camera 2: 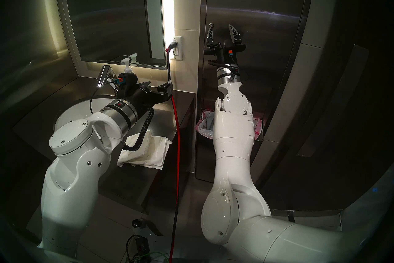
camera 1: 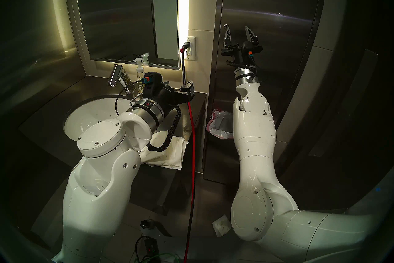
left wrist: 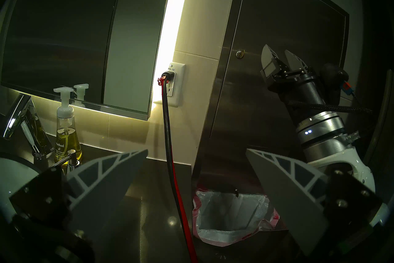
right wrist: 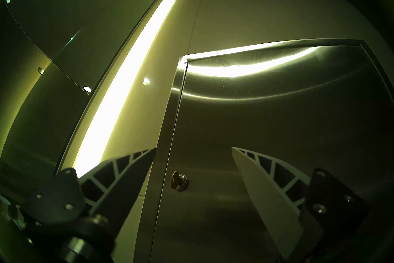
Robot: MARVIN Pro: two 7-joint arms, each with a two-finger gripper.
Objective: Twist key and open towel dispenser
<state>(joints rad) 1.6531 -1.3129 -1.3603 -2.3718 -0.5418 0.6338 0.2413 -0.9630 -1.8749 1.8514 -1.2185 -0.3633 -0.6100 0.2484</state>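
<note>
The towel dispenser (camera 1: 270, 6) is a tall brushed steel wall cabinet, and its flat door (right wrist: 277, 128) is closed, so any towels inside are hidden. The tiny key (right wrist: 175, 179) sticks out of a round chrome lock (right wrist: 183, 181) at the door's left edge; it also shows in the head view (camera 1: 225, 26) and the left wrist view (left wrist: 239, 54). My right gripper (camera 1: 237, 28) is open, pointing at the door; the key lies between its fingers, nearer the left one, touching neither (right wrist: 194, 149). My left gripper (left wrist: 197, 150) is open and empty above the counter.
A pink-rimmed bag-lined bin (camera 1: 219, 126) sits in the cabinet's base. To the left are a mirror (camera 1: 119, 10), faucet (camera 1: 116, 75), soap pump bottle (camera 1: 139, 76), sink (camera 1: 93, 111) and a white outlet (camera 1: 189, 48) with a red-and-black cable (camera 1: 193, 149). Folded paper towels (camera 1: 170, 153) lie on the counter.
</note>
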